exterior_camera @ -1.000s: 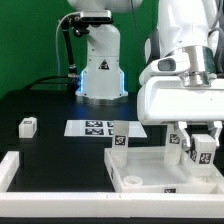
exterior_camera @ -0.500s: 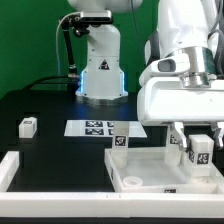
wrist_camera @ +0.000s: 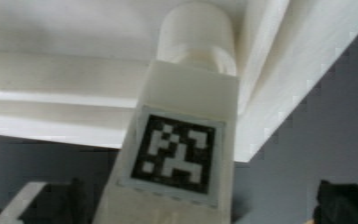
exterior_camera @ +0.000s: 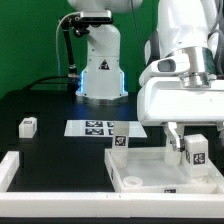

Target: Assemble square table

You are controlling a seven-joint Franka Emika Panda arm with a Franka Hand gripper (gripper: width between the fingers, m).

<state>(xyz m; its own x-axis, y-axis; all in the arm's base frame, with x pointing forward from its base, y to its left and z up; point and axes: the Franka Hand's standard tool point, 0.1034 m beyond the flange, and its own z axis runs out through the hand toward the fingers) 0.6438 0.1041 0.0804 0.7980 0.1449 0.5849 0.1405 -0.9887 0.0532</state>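
The white square table top (exterior_camera: pixel 128 170) lies in the front right of the exterior view. One tagged leg (exterior_camera: pixel 118 139) stands at its back left corner. A second tagged leg (exterior_camera: pixel 196 151) stands, slightly tilted, at the front right corner. My gripper (exterior_camera: pixel 195 140) is open, with its fingers on either side of this leg and apart from it. In the wrist view the leg (wrist_camera: pixel 179 150) reaches into the top (wrist_camera: pixel 51 80), with gaps between it and my gripper's (wrist_camera: pixel 190 202) dark fingers (wrist_camera: pixel 34 200). A loose leg (exterior_camera: pixel 28 126) lies at the far left.
The marker board (exterior_camera: pixel 95 128) lies behind the table top. A long white L-shaped rail (exterior_camera: pixel 40 170) runs along the front left. The robot base (exterior_camera: pixel 100 70) stands at the back with cables (exterior_camera: pixel 45 85) beside it.
My fingers have spread apart and let go of the right-hand leg. The leg stays in the table top's corner.
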